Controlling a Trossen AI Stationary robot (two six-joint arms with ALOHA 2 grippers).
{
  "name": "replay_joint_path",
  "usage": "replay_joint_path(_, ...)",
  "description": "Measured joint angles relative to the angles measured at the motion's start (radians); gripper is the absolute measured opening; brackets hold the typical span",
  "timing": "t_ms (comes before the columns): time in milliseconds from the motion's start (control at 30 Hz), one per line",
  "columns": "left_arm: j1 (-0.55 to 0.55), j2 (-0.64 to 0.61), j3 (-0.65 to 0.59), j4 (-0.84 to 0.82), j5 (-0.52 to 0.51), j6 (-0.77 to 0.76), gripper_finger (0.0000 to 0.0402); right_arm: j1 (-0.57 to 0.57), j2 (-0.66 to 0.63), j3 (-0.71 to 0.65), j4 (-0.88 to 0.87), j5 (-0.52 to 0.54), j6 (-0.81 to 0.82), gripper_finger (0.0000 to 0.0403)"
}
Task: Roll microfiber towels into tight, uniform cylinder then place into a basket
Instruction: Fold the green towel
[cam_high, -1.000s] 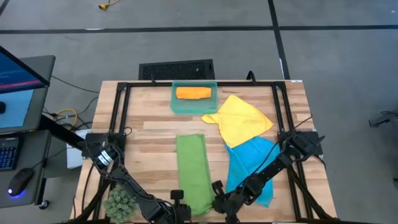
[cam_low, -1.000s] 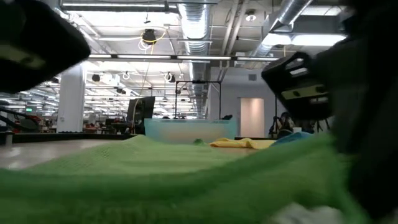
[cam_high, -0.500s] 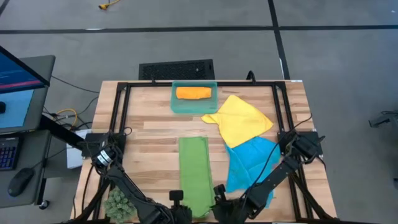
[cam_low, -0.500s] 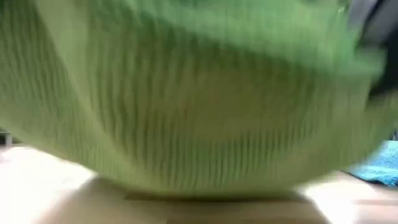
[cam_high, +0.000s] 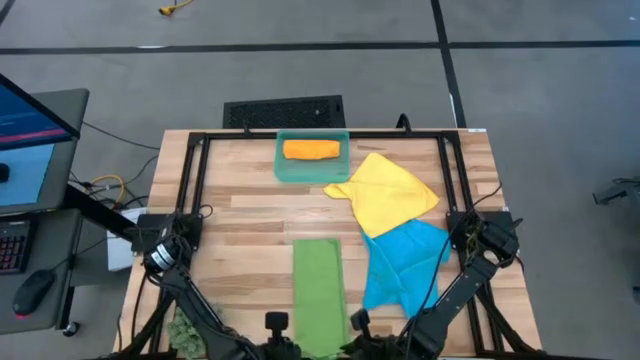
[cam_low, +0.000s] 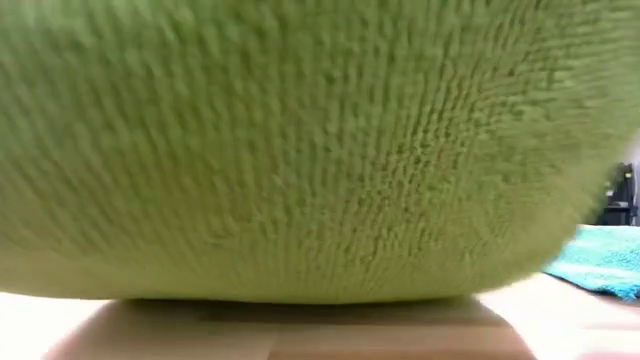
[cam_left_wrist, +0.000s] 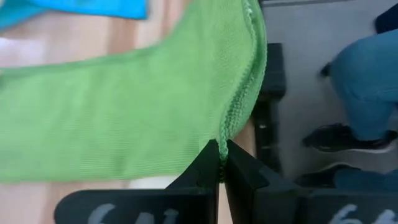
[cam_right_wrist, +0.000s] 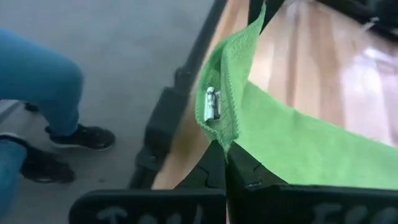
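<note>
Both grippers, left (cam_left_wrist: 219, 163) and right (cam_right_wrist: 225, 155), are pinched shut on the green towel's (cam_high: 319, 293) near corners, well short of the basket (cam_high: 312, 170); uneven pull risks a corner slipping, skewing the roll.

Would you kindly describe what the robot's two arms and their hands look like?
Both arms are dark, slim and jointed, rising from black bases at the table's sides, with thin cables near the left base. The left hand and right hand each have two flat black fingers on a black crossbar bearing pale, partly cropped markings.
</note>
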Motion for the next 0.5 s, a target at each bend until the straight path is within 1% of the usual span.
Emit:
replay_joint_path(100,0.001,-0.001,0.023,-0.101,-0.054,-0.001,0.0,-0.012,0.0,0.002,-0.041,0.059,0.003,0.0003)
replay_joint_path(167,0.013,-0.002,0.024,-0.159,-0.086,-0.001,0.0,-0.03,0.0,0.002,-0.098,0.1,0.035,0.0003)
replay_joint_path(367,0.094,-0.002,0.024,-0.325,-0.095,-0.035,0.0,-0.118,0.0,0.002,-0.305,0.189,0.175,0.0003)
replay_joint_path(500,0.147,-0.002,0.024,-0.46,-0.12,-0.091,0.0,-0.173,0.0,0.002,-0.393,0.209,0.199,0.0003)
